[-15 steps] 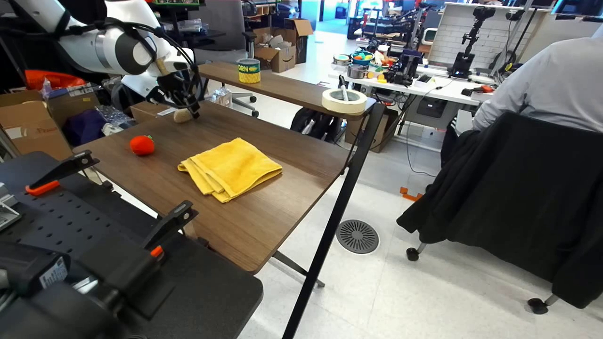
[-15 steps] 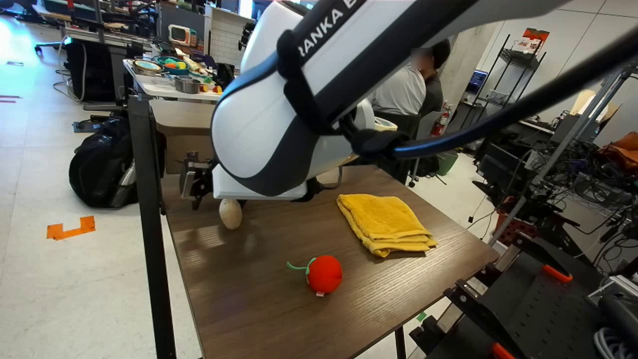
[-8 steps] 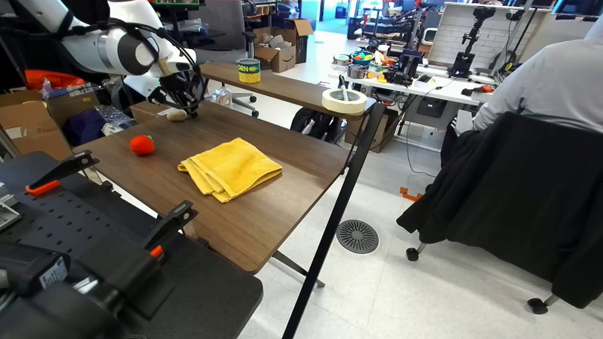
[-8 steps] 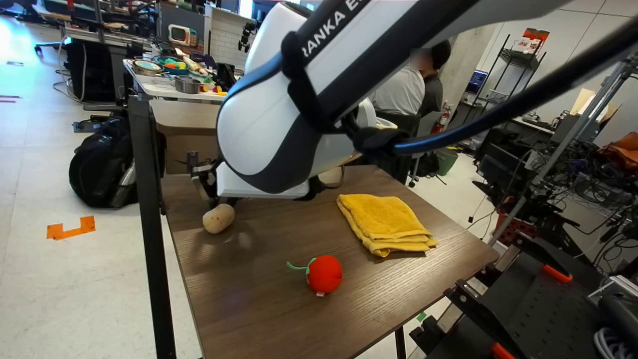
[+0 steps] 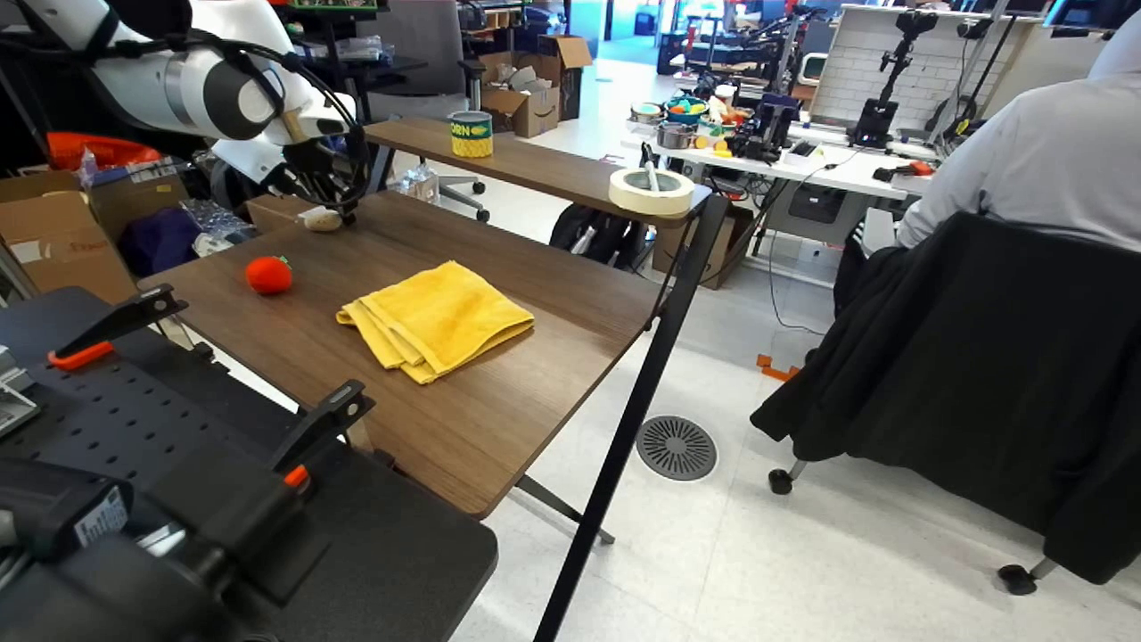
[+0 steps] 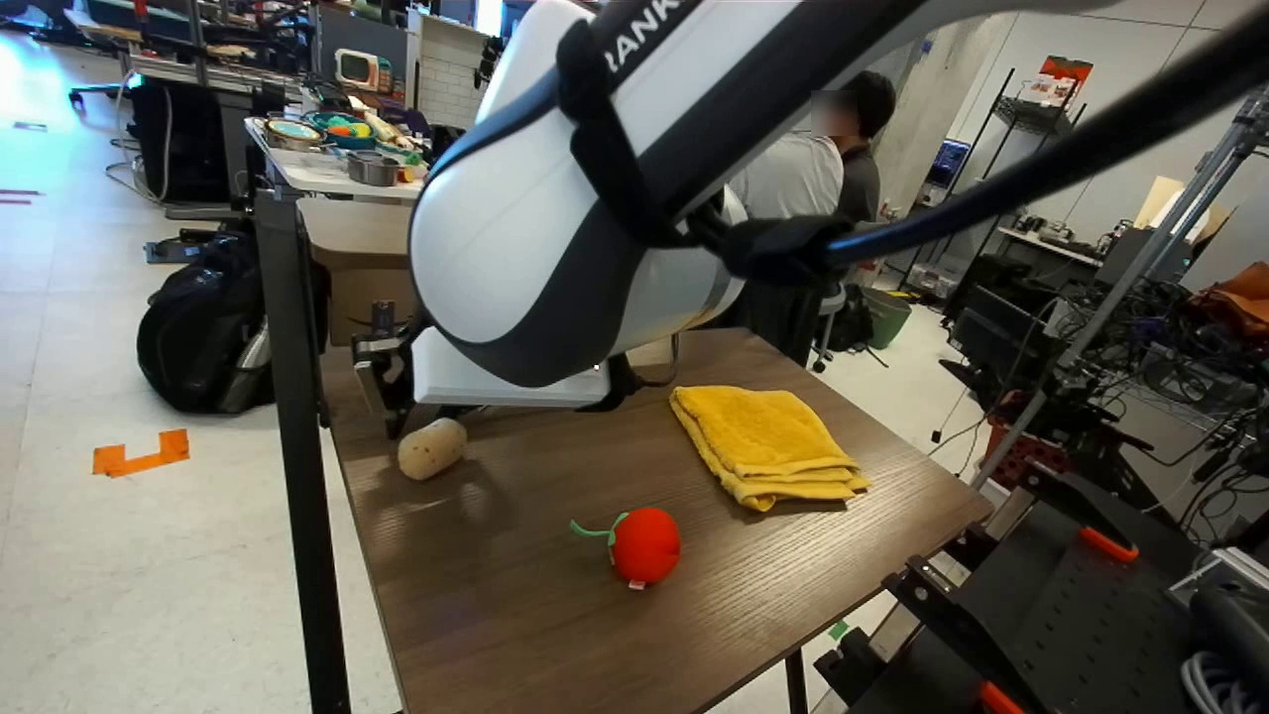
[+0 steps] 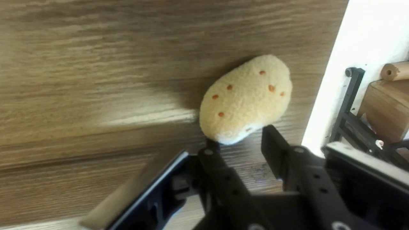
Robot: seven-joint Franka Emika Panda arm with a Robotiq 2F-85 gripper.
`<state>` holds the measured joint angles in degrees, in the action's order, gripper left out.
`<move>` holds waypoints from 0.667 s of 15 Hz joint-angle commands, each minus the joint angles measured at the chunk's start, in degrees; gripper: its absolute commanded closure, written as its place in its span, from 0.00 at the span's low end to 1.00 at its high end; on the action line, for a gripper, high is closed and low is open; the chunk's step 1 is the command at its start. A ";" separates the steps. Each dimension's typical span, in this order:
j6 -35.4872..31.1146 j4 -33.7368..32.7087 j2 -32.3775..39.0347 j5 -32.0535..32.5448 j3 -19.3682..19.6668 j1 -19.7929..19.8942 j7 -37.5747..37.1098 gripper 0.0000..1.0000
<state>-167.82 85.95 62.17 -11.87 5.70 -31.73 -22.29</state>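
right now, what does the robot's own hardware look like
A rounded white robot arm with dark bands, white-on-black lettering, black straps and a thick black cable. Its jointed black gripper has two slim fingers dotted with pale screws.

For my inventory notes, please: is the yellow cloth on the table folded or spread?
Folded: in both exterior views the yellow cloth lies on the table as a compact pad, with stacked layers showing along its edges.

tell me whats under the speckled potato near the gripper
The brown tabletop shows around the potato in the wrist view. The spot directly beneath is covered by the potato itself, so anything there cannot be seen.
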 commanded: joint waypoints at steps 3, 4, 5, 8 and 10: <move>2.42 8.80 -7.29 3.21 -1.80 1.43 1.56 0.13; 2.54 10.14 -8.26 3.67 -2.02 1.69 1.97 0.05; 2.47 11.25 -9.04 3.88 -2.20 1.93 2.26 0.00; 3.34 12.73 -10.07 4.32 -2.94 3.19 3.41 0.00; 3.20 12.45 -9.67 4.20 -4.59 5.03 4.37 0.00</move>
<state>-166.88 96.80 54.55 -9.26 4.30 -30.30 -19.70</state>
